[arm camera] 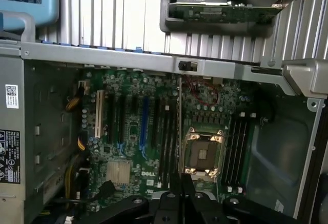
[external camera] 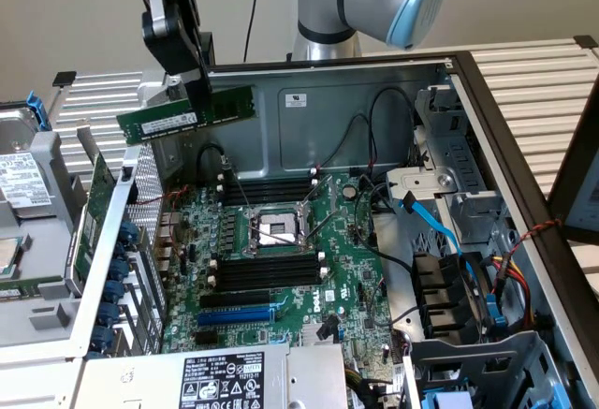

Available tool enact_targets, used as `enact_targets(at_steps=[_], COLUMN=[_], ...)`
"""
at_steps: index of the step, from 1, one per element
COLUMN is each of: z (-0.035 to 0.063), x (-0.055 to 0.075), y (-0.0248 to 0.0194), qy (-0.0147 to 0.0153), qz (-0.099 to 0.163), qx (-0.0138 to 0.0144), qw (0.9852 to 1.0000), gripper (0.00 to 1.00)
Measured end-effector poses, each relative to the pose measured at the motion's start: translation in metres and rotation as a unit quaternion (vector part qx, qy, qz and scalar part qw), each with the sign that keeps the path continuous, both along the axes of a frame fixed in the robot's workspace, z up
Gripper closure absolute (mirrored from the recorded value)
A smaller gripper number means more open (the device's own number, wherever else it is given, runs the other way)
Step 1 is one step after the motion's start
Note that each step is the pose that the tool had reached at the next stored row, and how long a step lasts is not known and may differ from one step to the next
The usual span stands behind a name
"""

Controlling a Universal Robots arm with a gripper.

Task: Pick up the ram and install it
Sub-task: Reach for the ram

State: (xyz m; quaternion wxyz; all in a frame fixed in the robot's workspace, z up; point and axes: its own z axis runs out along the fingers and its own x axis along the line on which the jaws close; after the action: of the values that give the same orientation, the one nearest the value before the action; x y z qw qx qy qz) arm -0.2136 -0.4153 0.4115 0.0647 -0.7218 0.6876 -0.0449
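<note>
High over the open computer case (external camera: pixel 328 109), your end effector (external camera: pixel 200 108) is pinched tight on the ram (external camera: pixel 150 126). You hold the green stick in the air, on edge, its long side almost level, near the exterior view's left side of the case. It is well apart from the green board (external camera: pixel 281 241) and its black slots (external camera: pixel 267 269) below. From the wrist view, the thin line over the board may be the ram's edge (arm camera: pixel 179 131).

We are looking into an open computer case (external camera: pixel 318 119) where a green motherboard (external camera: pixel 346 287) is lying flat. A silver processor socket (external camera: pixel 274 229) is sitting between two banks of black memory slots (external camera: pixel 267 269), and a blue cable (external camera: pixel 440 231) is curving along the exterior view's right.
</note>
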Motion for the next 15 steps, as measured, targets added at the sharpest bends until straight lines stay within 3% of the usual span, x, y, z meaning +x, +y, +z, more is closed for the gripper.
enact_targets(at_steps=[13,15], z=[-0.0100,-0.0121], x=[0.020,0.020], y=[0.0019,0.0020], qy=[0.0000,0.0015], qz=[-0.022,-0.031], qx=[-0.0026,-0.0028], qw=[0.9997,0.9995], gripper=[0.88,0.88])
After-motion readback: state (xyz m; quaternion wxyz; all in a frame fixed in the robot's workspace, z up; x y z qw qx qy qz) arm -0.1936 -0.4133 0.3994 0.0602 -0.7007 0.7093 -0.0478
